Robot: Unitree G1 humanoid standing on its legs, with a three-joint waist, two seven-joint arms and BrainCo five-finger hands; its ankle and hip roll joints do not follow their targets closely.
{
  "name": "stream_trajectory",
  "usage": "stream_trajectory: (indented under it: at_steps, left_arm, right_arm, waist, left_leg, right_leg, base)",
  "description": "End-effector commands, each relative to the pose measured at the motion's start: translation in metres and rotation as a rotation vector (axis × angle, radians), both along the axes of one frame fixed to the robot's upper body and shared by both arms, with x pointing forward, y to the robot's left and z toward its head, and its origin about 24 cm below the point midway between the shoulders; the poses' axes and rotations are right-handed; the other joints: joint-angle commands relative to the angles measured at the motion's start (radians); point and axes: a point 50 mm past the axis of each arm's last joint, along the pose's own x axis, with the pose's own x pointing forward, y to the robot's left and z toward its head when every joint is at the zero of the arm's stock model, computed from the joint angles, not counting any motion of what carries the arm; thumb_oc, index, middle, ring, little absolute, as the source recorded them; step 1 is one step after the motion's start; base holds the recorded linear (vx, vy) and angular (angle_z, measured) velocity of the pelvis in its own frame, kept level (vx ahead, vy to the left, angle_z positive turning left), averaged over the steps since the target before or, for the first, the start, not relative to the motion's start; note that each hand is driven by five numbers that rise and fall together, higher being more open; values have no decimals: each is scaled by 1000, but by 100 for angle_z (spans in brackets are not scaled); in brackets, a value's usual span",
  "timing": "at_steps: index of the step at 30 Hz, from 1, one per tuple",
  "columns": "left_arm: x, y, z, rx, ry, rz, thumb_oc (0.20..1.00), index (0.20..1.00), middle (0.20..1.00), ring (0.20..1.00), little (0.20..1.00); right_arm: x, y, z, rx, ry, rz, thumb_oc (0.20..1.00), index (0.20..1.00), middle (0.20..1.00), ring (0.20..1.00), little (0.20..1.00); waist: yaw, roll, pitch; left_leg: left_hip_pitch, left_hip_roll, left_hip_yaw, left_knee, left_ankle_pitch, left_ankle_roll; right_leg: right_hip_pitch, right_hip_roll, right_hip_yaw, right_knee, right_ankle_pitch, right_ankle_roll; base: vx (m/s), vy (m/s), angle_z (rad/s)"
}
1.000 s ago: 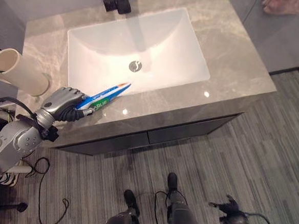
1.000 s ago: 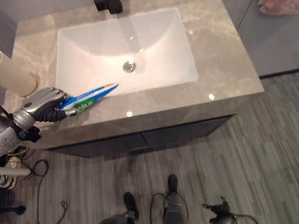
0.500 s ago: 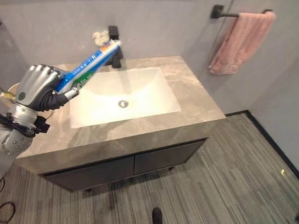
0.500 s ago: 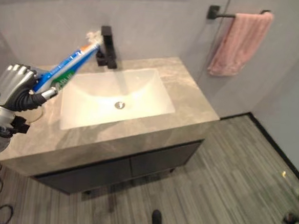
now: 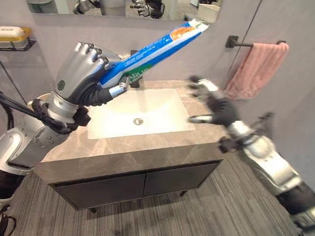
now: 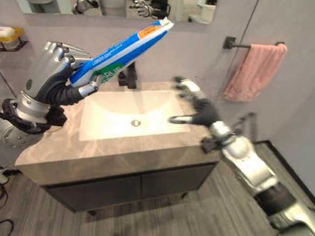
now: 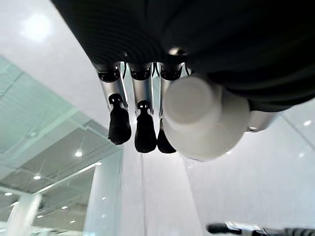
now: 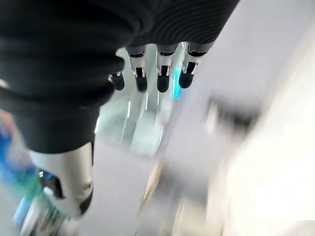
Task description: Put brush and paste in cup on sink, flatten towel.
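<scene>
Grey stone counter (image 5: pixel 123 148) with a white sink (image 5: pixel 147 114) set in it, dark cabinet fronts below, striped grey floor; mirror above, pink towel (image 5: pixel 256 68) bunched on a wall bar at the right.

Left eye view: left hand (image 5: pixel 84 80) is fisted round the lower end of the toothpaste tube (image 5: pixel 154 50), now lifted high and slanting up toward the mirror; half a second ago it was lower, over the counter's left side. Right hand (image 5: pixel 212 103) has come in over the counter's right edge, fingers spread, holding nothing.

Right eye view: same layout; no cup seen, so the paste is in hand but not yet placed. Towel untouched.

Left wrist view: fingers curled beside the tube's white cap (image 7: pixel 204 118).

Right wrist view: fingers straight, empty.
</scene>
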Motion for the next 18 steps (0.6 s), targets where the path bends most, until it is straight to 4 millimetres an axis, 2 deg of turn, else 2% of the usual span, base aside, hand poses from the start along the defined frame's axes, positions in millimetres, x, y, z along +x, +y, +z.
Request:
stream_trajectory:
  at_steps: [1,6,7,16,18]
  left_arm:
    - [-7,5,31,-19,-104,-15,200,200,200,200,200]
    - [-6,7,26,-14,-78,-7,200,200,200,200,200]
    - [-6,10,23,-7,-66,4,200,200,200,200,200]
    - [-2,9,5,34,16,7,200,200,200,200,200]
    - [-1,10,2,32,35,8,200,200,200,200,200]
  right_arm:
    - [-3,31,55,239,-101,180,1000,1000,1000,1000,1000]
    - [-7,53,63,336,-78,263,1000,1000,1000,1000,1000]
    - [-12,69,75,415,-98,313,1000,1000,1000,1000,1000]
    - [-24,100,91,485,-129,401,1000,1000,1000,1000,1000]
    - [-24,102,93,497,-127,404,1000,1000,1000,1000,1000]
  waist:
    - [26,-7,30]
    - [39,-6,32]
    - [55,-2,33]
    - [80,-9,32]
    - [82,-10,32]
  left_leg:
    - [18,27,-78,8,-24,-22]
    - [14,27,-91,8,-23,-21]
    - [9,28,-101,8,-21,-22]
    - [0,29,-123,8,-16,-21]
    - [-1,28,-125,8,-16,-21]
  right_leg:
    - [57,-77,-12,1,-57,80]
    - [65,-79,-30,1,-61,74]
    - [69,-80,-43,1,-64,70]
    - [82,-80,-66,1,-73,63]
    - [83,-80,-67,1,-73,62]
  base:
    - [6,-25,18]
    - [18,-18,19]
    - [15,-7,12]
    - [15,-5,7]
    - [10,2,5]
